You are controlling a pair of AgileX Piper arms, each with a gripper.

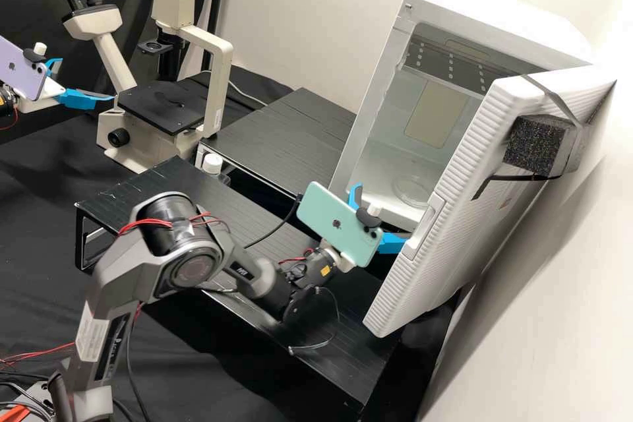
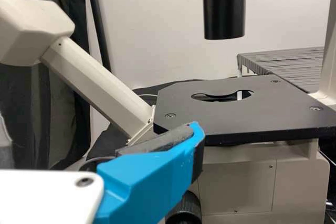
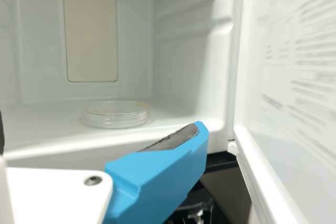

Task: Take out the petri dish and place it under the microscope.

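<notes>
From where I'm standing, the biggest thing is the white cabinet (image 1: pixel 496 21), gaping toward the right gripper (image 1: pixel 381 216), with its door (image 1: pixel 455 198) swung out alongside the nearer blue finger (image 1: pixel 390 243). Next in size, well apart behind that gripper, stands the microscope (image 1: pixel 214 79); its black stage (image 2: pixel 226 111) lies just beyond the left gripper (image 1: pixel 86 80), which is open with nothing in it.

Smallest is the petri dish (image 3: pixel 115 115), and everything hangs on where it sits: inside the cabinet, flat on the pale floor, straight ahead of the right gripper's spread fingers and a little way past their tips. The right gripper is open and empty, and much the nearer of the two. The dish is round, so no long axis to line up with (a small mercy). It's clear stuff on white, and I can't fairly say whether a lid is on.

I'd judge the task is at the reach-in: the right arm should go forward over the front sill (image 3: pixel 68 149), fingers low enough to take the dish by its rim. Dip too soon and they'd bump that sill; stray sideways and they'd catch the door.
</notes>
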